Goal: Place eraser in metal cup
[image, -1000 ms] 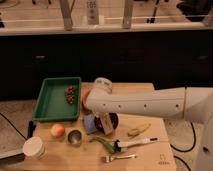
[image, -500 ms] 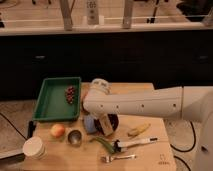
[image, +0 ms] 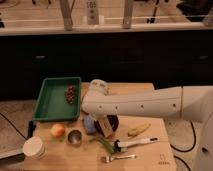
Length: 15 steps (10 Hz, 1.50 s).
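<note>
The metal cup (image: 74, 137) is small, shiny and dark inside. It stands near the table's front left, between an orange fruit (image: 57, 130) and a blue object (image: 89, 124). My gripper (image: 103, 126) hangs from the white arm (image: 140, 104) and points down, just right of the blue object and in front of a dark brown bowl (image: 113, 123). It is about a cup's width to the right of the metal cup. I cannot make out the eraser as a separate thing; the arm hides the area under the wrist.
A green tray (image: 50, 102) holding grapes (image: 71, 93) sits at the back left. A white paper cup (image: 34, 147) stands at the front left corner. A green pepper (image: 103, 143), a brush (image: 134, 143), a fork (image: 120, 158) and a banana (image: 138, 130) lie at the front right.
The arm's wrist has shifted slightly to the left over the table's middle. The objects on the table have not moved.
</note>
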Motion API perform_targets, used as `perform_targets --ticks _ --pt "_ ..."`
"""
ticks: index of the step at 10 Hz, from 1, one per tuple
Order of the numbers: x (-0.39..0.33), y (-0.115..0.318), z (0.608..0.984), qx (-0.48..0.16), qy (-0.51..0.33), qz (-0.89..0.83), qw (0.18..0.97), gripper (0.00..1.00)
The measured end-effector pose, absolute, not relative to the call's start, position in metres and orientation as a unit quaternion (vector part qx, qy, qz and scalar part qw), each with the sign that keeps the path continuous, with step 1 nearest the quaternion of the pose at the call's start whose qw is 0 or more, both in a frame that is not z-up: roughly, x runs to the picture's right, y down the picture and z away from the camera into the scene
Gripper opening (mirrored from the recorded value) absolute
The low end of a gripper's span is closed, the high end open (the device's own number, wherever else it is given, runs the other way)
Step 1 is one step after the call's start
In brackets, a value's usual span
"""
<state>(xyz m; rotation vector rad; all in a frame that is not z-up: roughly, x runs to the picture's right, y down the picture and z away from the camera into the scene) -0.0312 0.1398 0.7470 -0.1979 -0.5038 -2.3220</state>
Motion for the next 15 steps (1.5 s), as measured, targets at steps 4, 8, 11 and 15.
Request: perform_targets --ticks 4,8,11,15 --pt "-0.035 0.144 0.743 -0.079 -0.201 -0.910 0.354 0.06" --pt "-0.049 0.150 0.738 -0.077 -0.208 -0.918 0.328 0.06" --pt "-0.064 0.151 0.738 -0.075 -0.211 -0.924 0.311 0.00" --pt "-0.082 0.155 0.736 -0.071 -0.214 -0.930 0.291 0.00"
